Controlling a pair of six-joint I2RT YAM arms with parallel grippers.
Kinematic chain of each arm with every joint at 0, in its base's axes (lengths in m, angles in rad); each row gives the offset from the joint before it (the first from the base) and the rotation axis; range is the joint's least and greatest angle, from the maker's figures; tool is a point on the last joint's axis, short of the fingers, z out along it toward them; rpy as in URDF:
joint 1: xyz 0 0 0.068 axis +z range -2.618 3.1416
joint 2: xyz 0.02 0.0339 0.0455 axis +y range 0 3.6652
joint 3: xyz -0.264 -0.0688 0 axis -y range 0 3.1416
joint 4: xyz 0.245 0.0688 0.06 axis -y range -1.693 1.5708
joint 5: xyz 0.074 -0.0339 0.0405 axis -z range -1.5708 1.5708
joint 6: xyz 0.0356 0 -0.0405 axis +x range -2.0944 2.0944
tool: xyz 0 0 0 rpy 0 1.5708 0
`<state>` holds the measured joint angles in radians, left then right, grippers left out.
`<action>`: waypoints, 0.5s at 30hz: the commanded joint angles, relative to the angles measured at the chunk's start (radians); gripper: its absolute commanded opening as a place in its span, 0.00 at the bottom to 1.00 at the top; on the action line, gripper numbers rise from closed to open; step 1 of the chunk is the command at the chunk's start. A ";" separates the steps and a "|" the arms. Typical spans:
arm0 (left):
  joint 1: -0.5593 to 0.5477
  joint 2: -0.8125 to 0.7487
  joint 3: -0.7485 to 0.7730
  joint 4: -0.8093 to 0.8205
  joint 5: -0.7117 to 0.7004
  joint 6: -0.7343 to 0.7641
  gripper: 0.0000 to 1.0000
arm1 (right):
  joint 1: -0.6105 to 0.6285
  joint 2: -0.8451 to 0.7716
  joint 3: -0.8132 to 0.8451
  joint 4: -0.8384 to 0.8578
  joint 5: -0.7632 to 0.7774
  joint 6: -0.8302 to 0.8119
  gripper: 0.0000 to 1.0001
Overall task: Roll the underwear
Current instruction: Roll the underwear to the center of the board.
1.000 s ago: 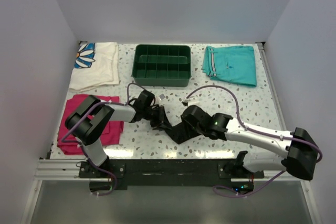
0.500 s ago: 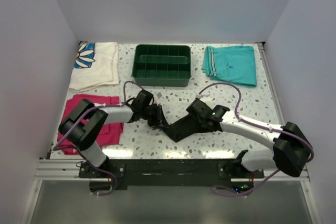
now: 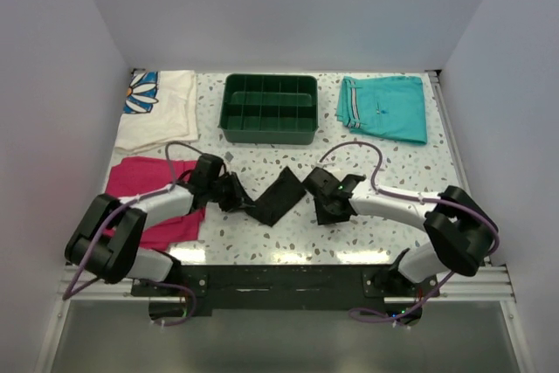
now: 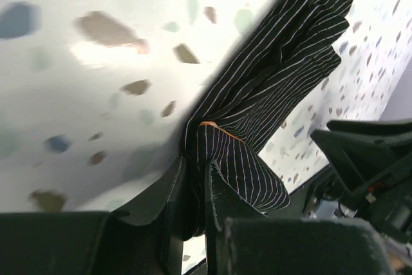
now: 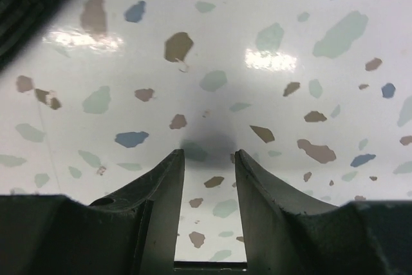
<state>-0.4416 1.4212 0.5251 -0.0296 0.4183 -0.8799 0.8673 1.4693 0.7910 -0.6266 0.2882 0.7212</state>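
Between the two claws, on the tabletop [image 3: 410,163], the underwear [image 3: 278,198] lies as a crumpled dark band.

The left claw [image 3: 233,197] is pinched tight on the end nearest it, the orange-edged hem bunched just ahead of its fingers [image 4: 164,204]. The right claw [image 3: 324,212] stands just beside the other end, jaws apart, nothing between them. The cloth looks light, limp and quick to lose its shape (no stiffness to help a roll), so I'd take it by a hem or the waistband, catching both layers. Only the left wrist view shows that pinch and the fine stripes. The right wrist view shows bare speckled tabletop ahead of its claw, with fabric off to the upper left.
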 commanded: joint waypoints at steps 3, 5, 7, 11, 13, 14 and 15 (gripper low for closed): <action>0.044 -0.177 -0.086 -0.075 -0.154 -0.080 0.00 | -0.002 -0.044 0.086 0.177 -0.159 -0.231 0.47; 0.044 -0.194 -0.085 -0.082 -0.161 -0.080 0.00 | -0.001 -0.073 0.085 0.267 -0.285 -0.276 0.47; 0.044 -0.180 -0.065 -0.095 -0.153 -0.062 0.00 | 0.006 -0.041 0.118 0.298 -0.441 -0.342 0.49; 0.038 -0.116 -0.030 -0.105 -0.101 -0.022 0.00 | 0.061 0.054 0.235 0.269 -0.514 -0.448 0.51; 0.037 -0.101 -0.014 -0.116 -0.092 -0.001 0.00 | 0.088 0.088 0.284 0.275 -0.530 -0.483 0.51; 0.037 -0.091 -0.008 -0.124 -0.093 0.005 0.00 | 0.096 0.111 0.300 0.278 -0.538 -0.486 0.51; 0.035 -0.088 -0.004 -0.125 -0.093 0.015 0.00 | 0.105 0.123 0.321 0.284 -0.549 -0.494 0.52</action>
<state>-0.4015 1.3052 0.4812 -0.1150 0.3218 -0.9203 0.9340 1.5406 1.0279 -0.3882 -0.1421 0.3351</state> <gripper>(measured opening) 0.175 0.513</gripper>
